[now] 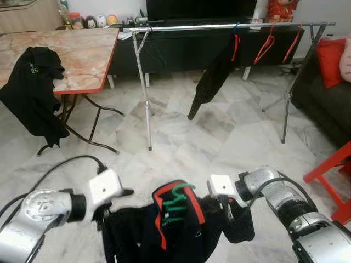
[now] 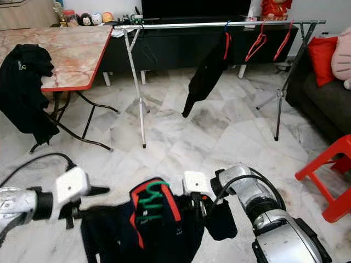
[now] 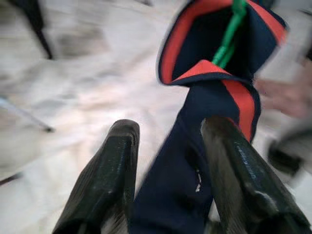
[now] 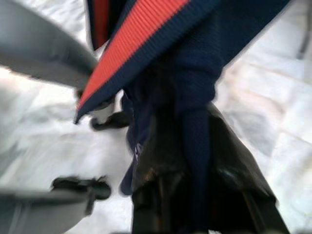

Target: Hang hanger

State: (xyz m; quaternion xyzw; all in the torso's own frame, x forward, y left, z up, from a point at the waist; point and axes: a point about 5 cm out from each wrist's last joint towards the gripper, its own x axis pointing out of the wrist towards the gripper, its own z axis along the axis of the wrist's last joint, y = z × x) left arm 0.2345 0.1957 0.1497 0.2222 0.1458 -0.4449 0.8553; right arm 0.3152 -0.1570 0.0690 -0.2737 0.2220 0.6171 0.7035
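From the head, the right arm holds a dark shirt (image 1: 164,230) with a red collar low before the robot, a green hanger (image 1: 176,201) poking through its neck. The left gripper (image 1: 104,211) is open and empty, the right gripper (image 1: 233,211) grips one shoulder. Beyond stands a clothes rail (image 1: 219,26) carrying red hangers (image 1: 265,44). At the left wrist, two fingers (image 3: 109,175) sit wide open with cloth beyond them. At the right wrist, the fingers pinch bunched fabric.

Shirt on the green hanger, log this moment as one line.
phase: carrying | shirt on green hanger | left end effector open, empty | right end effector shut on shirt | rack ahead, not reached
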